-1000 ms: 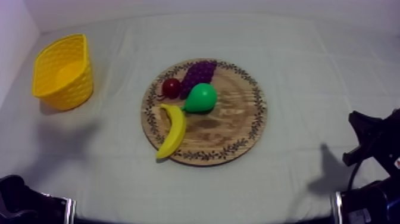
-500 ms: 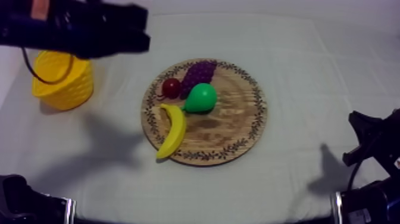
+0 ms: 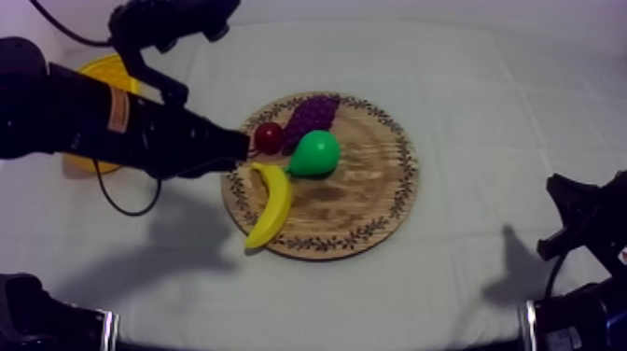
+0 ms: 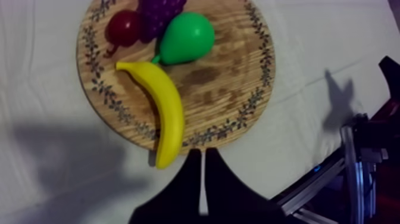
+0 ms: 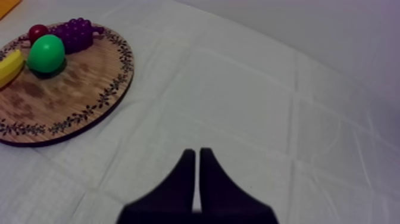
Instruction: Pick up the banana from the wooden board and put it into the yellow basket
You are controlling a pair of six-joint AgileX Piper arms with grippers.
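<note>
No legible text or signs.

The banana [image 4: 161, 110] overhangs the rim of the wooden board [image 4: 238, 77] — pear [image 4: 186, 39] just beside it. The left gripper [image 4: 202, 155] has its fingers together.

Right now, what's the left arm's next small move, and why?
Probably open the left gripper and shift it over the middle of the banana: its fingers lie shut together, high above the table, and the banana lies untouched on the board.
</note>
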